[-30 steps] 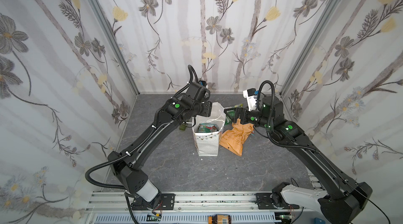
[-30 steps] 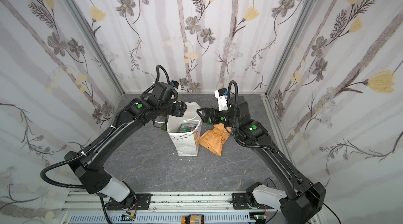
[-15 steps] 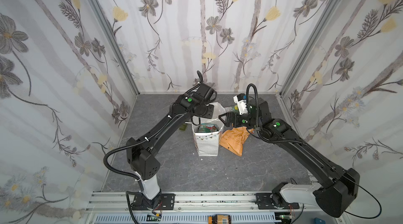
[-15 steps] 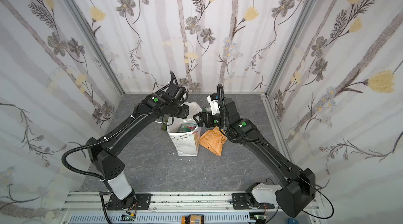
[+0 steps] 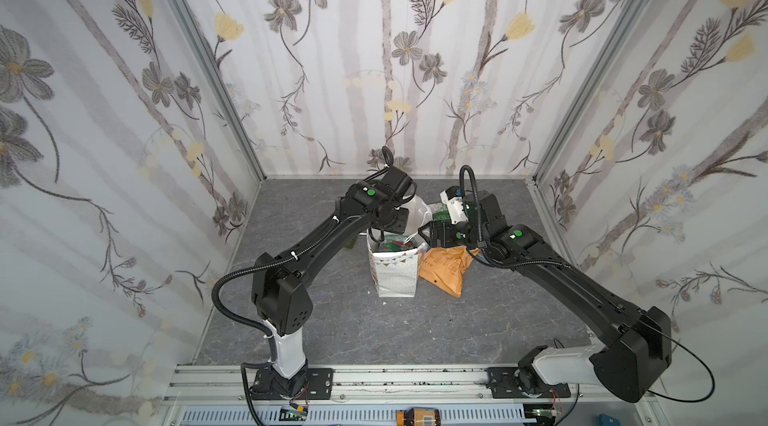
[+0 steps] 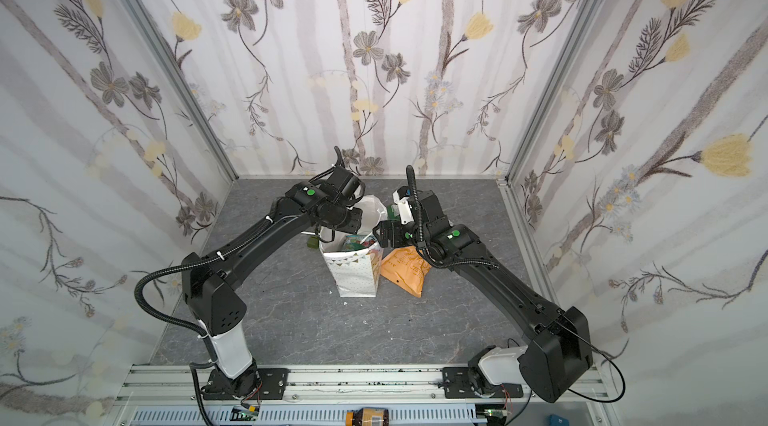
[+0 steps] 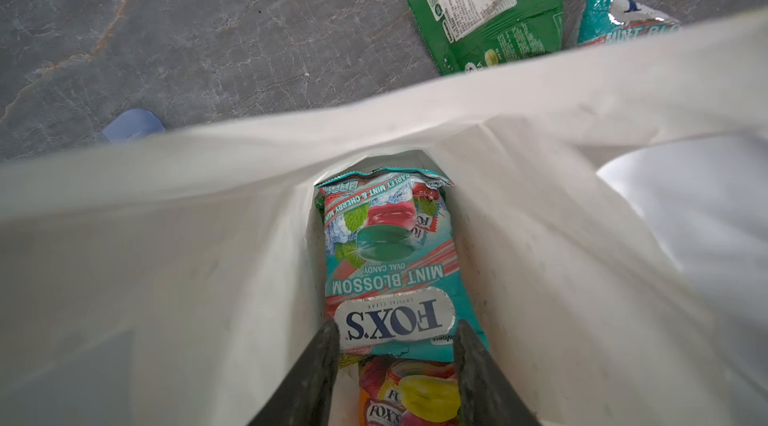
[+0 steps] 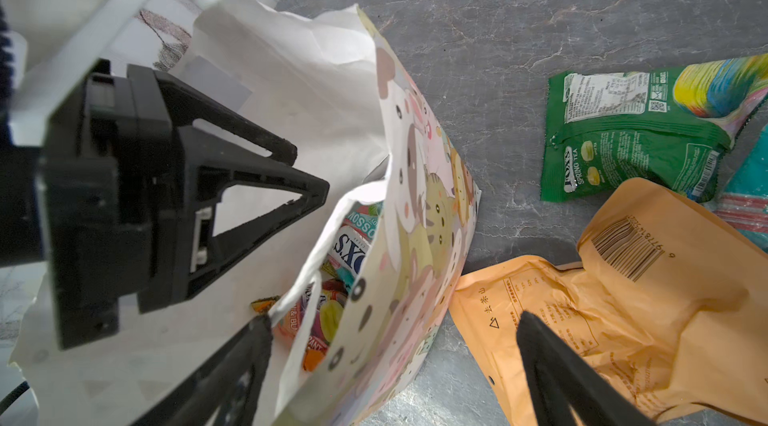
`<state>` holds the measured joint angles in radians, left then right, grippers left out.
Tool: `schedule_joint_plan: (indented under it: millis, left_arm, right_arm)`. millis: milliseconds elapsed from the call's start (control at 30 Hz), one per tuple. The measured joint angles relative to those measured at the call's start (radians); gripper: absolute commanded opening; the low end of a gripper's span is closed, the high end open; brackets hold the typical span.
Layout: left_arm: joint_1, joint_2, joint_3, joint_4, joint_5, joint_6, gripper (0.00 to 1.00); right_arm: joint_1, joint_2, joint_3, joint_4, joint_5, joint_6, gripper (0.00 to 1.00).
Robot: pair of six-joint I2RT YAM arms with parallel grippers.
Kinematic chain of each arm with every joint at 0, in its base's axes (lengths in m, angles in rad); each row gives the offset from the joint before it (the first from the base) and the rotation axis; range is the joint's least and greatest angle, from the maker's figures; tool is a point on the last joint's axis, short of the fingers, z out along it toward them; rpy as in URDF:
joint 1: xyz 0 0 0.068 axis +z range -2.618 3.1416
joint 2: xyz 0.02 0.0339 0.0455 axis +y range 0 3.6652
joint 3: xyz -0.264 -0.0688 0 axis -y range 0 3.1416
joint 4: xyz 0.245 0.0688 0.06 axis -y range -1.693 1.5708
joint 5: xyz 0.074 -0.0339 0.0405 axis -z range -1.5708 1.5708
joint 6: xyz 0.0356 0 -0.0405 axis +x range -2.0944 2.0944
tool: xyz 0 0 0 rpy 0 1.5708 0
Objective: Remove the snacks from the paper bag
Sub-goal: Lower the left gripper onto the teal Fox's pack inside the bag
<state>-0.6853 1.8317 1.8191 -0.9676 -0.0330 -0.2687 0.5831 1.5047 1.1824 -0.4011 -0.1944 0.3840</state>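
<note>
Paper bag [image 5: 392,274]: stands upright at mid-table with its mouth up. The snacks left in it lie deep below the rim, so they must be reached from above.
Orange pouch [image 5: 446,268]: already out, flat on the table [image 5: 332,332], against the side of the bag nearer the right arm.
Right gripper [image 8: 392,328]: jaws spread wide and empty. One finger is over the bag's mouth and the other outside above the pouch, so they straddle that wall, probably to pinch it and steady the bag.
Left gripper [image 7: 396,330]: jaws part-way apart and gripping nothing. It is aimed down the mouth and frames the lettered end of the teal FOX'S packet [image 7: 390,262], the likely next pick.
Second packet [image 7: 411,399]: yellow and red, seemingly partly beneath the teal one, also in the bag.
Green packet [image 7: 494,17] and teal packet [image 7: 619,17]: out, on the table beyond the bag.
Top views: both show the arms meeting over the bag, with its contents only a patch of colour.
Left wrist view: alone shows the bag's bottom and which packet lies uppermost.
Right wrist view: alone shows the left fingers [image 8: 274,172] level with the rim, not yet among the packets, and the bag's animal-printed side.
</note>
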Motion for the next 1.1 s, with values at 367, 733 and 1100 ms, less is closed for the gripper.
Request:
schedule_joint_plan:
  millis: [367,733,1100]
  left_arm:
    - [-0.013,0.0,-0.086,0.073,0.012,0.039,0.45]
    - [-0.068,-0.06,-0.197,0.181,0.029,0.112,0.44]
    - [-0.082,-0.011,-0.175,0.167,-0.021,0.11,0.49]
  right_arm:
    - [0.0,0.0,-0.002,0.0,0.0,-0.004,0.84]
    - [0.0,0.0,-0.002,0.0,-0.001,-0.008,0.84]
    - [0.0,0.001,-0.003,0.003,-0.005,-0.01,0.84]
